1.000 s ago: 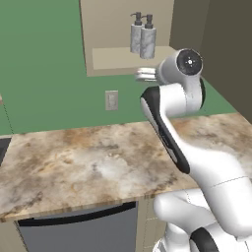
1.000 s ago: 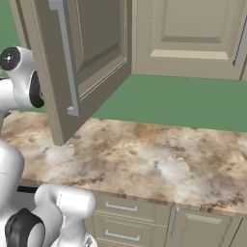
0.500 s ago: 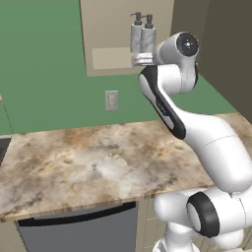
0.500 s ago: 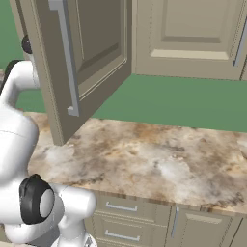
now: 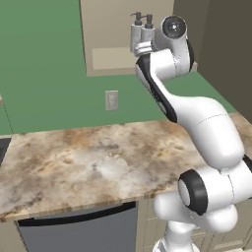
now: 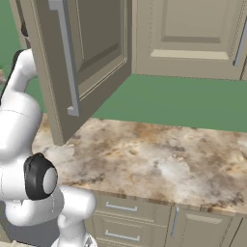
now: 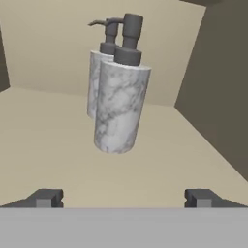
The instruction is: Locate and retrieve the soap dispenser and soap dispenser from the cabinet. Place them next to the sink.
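You are at the reach-in step: inside the cabinet, both soap dispensers stand upright on its shelf ahead of the tool, whose jaws stand wide and empty. Next, I judge, advance until they straddle the nearer bottle.

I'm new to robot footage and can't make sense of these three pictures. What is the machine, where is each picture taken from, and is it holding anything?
It is a white robot arm on a driving base, in a rendered kitchen. Two pictures come from cameras on the base, behind the arm to its left and right. The third comes from a camera on the hand, looking into the open cabinet. Two marbled soap dispensers stand upright there on the shelf board, one right behind the other. The gripper is open and apart from them, holding nothing. Below runs a marbled counter; the open cabinet door hangs over it.
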